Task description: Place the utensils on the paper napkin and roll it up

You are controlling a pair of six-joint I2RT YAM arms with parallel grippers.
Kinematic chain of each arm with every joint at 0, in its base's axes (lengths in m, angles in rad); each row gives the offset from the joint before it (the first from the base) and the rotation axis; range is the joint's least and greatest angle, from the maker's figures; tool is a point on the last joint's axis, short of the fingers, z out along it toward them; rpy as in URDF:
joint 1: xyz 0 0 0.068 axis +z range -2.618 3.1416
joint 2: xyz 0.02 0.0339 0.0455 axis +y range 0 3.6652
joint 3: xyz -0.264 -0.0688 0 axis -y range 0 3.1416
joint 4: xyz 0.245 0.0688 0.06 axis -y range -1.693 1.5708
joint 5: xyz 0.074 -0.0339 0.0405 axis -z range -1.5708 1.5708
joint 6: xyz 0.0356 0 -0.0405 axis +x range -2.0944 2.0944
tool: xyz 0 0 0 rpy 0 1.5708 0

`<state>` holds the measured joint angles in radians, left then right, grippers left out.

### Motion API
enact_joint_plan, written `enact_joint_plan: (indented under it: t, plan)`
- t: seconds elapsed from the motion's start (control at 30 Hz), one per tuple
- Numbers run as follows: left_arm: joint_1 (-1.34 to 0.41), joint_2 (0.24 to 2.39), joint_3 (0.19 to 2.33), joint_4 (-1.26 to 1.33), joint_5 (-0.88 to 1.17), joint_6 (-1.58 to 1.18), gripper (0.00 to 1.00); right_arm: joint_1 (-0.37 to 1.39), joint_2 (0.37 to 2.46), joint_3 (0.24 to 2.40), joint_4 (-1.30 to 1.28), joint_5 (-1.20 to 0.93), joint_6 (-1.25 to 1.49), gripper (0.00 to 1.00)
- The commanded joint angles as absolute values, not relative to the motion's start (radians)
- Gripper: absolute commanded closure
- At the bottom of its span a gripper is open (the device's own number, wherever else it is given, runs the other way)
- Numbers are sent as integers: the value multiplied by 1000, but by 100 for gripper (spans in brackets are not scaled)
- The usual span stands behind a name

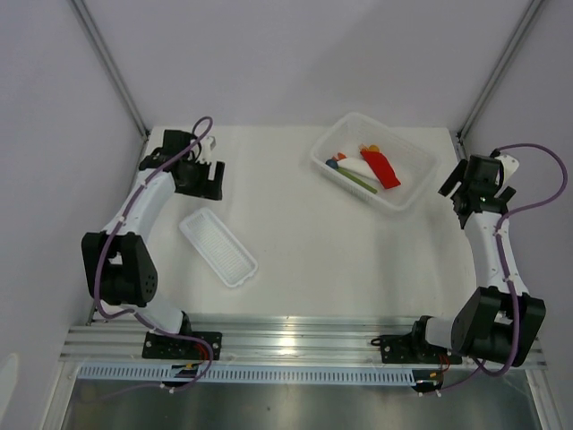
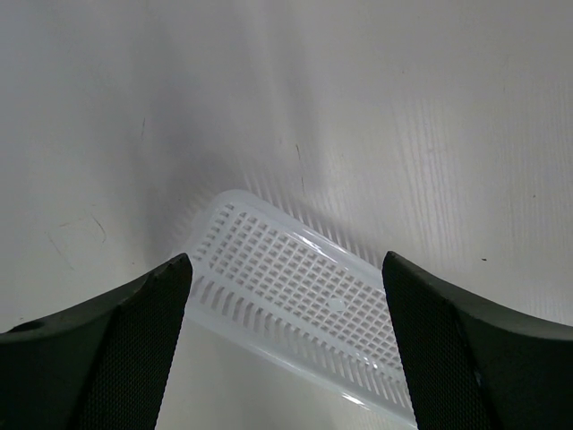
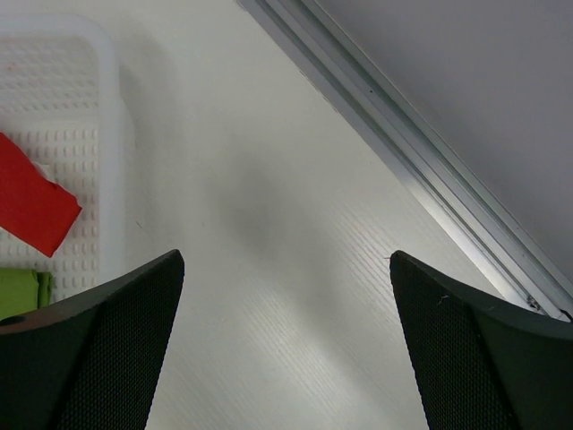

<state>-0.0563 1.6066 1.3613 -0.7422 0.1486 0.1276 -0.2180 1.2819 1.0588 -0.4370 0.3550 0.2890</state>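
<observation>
Both my left fingers (image 2: pixel 107 358) and right fingers (image 3: pixel 89 358) gape, empty. The red napkin (image 1: pixel 381 169) lies in the mesh basket (image 1: pixel 415 184), cut off in my right wrist view; the utensils I cannot make out.

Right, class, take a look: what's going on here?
Nothing is being handled just now. Both arms hang with open, empty grippers: the left gripper above the table near the white tray, the right gripper beside the mesh basket. The red napkin lies inside that basket, not spread on the table.
</observation>
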Motion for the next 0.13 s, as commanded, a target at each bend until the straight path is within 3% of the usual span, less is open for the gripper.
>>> enact_joint_plan:
  t: [0.0,0.1]
  plan:
    - [-48,1555,1359,-712,147,103,10,-218,1226,1062,-384,386,313,0]
    - [-48,1554,1364,-715,156,101,10,-219,1187,1022,-306,370,299,1]
